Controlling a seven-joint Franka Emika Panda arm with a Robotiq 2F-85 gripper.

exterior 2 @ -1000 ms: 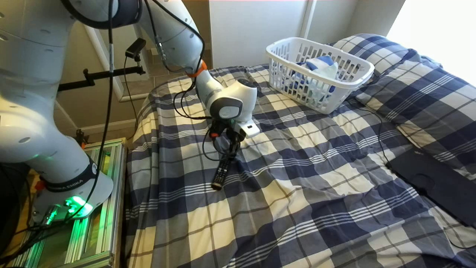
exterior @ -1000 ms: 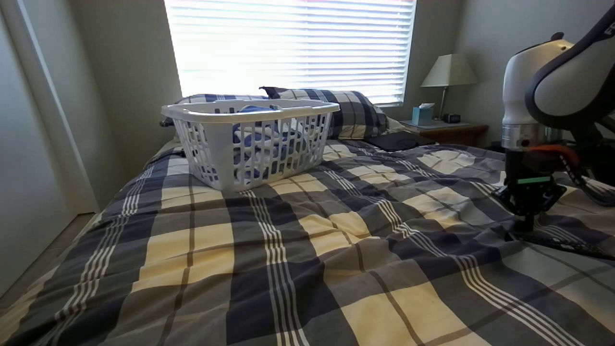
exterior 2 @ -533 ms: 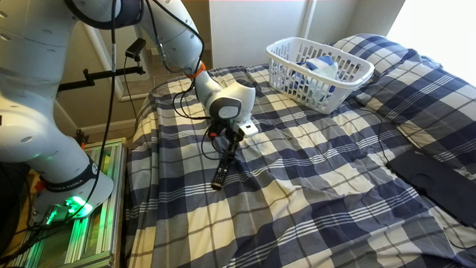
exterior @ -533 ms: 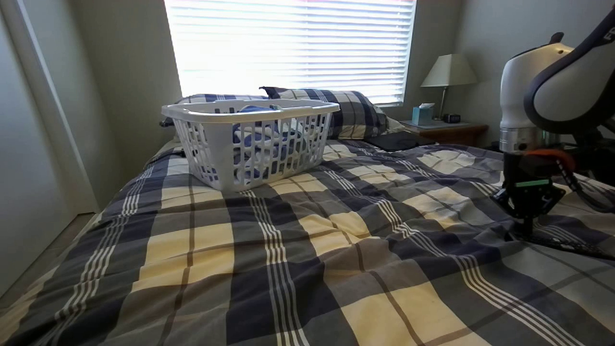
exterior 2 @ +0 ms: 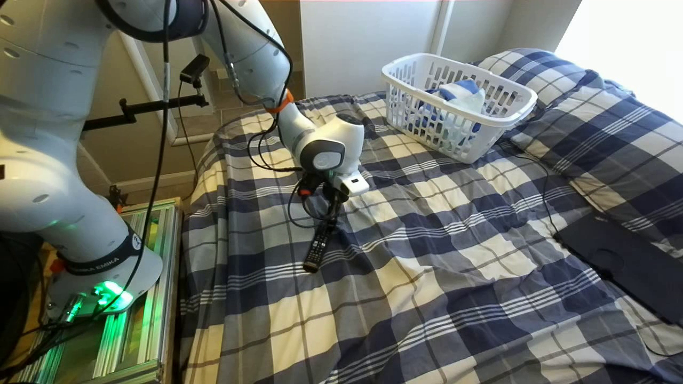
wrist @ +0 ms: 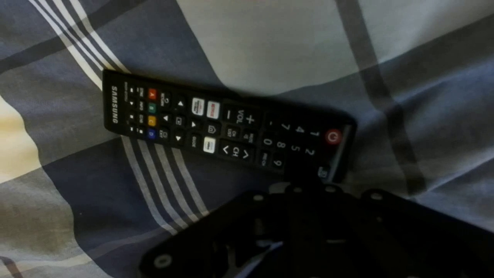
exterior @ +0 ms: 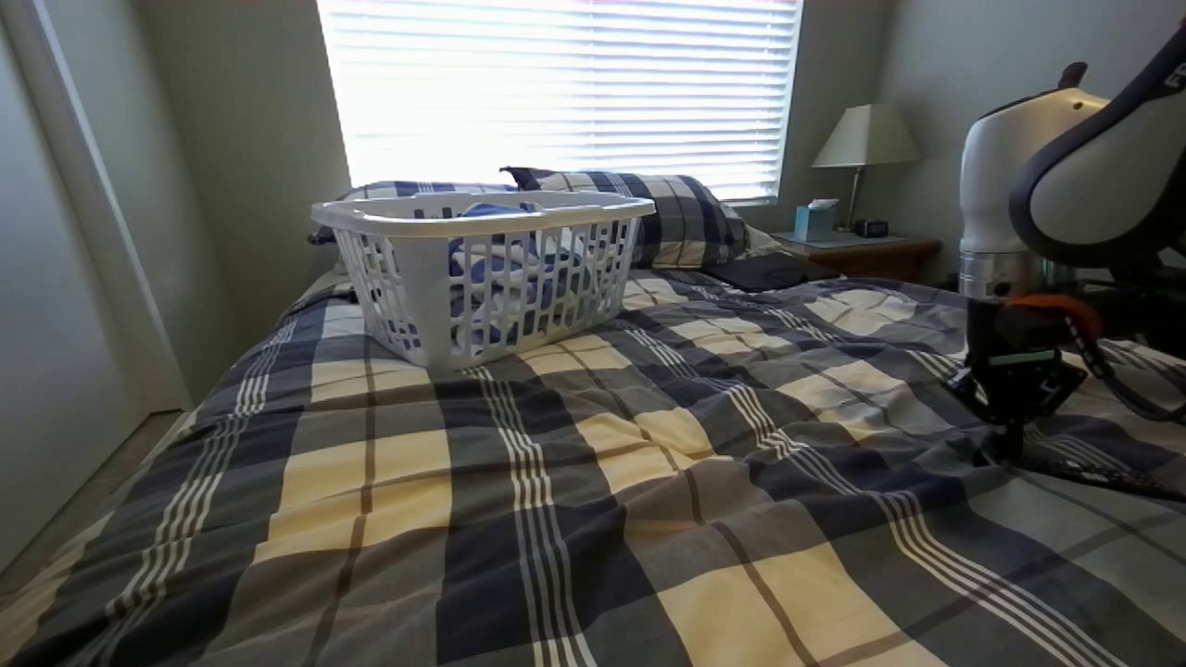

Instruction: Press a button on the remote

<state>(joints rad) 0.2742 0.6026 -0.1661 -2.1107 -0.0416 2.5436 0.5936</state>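
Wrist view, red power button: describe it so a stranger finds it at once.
On the plaid bedspread lies a black remote. At the end away from its SAMSUNG lettering, just past the number keys, sits the power button: round and red, where those neighbours are black with white digits.

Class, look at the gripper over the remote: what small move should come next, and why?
Probably ease the gripper slightly straight down. It is shut and stands over the number keys of the remote, which lies face up on the bedding, so that would likely push the key beneath. Whether it touches a key cannot be told.
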